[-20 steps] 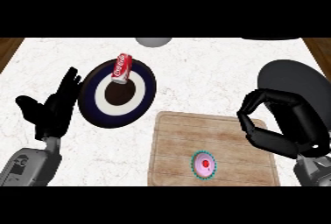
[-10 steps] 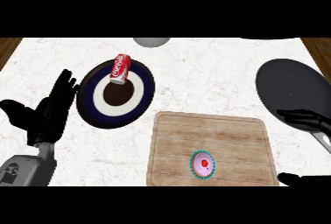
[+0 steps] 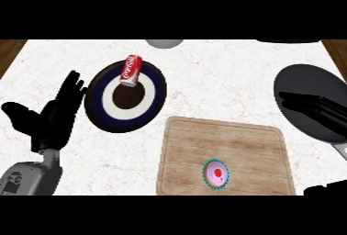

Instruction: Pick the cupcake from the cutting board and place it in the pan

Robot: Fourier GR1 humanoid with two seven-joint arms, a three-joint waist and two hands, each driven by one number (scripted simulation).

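Observation:
The cupcake (image 3: 217, 173), pink-topped with a red dot and a teal wrapper, sits near the front middle of the wooden cutting board (image 3: 230, 137). The black pan (image 3: 305, 82) lies at the right edge of the counter, its handle running toward the lower right. My right hand (image 3: 318, 110) is open at the far right. Its straight fingers point left over the pan's near part, and its thumb shows at the lower right corner. It is well to the right of the cupcake and apart from it. My left hand (image 3: 54, 114) rests open at the left, fingers up.
A dark blue and white plate (image 3: 152, 98) with a brown centre lies left of the board. A red soda can (image 3: 131, 70) lies on its far rim. A grey bowl (image 3: 164, 43) shows at the counter's far edge. Wooden edges frame the marble counter on both sides.
My right hand has drawn back from the board's right edge to the far right and uncurled its fingers. The left hand shifted slightly. The cupcake has not moved.

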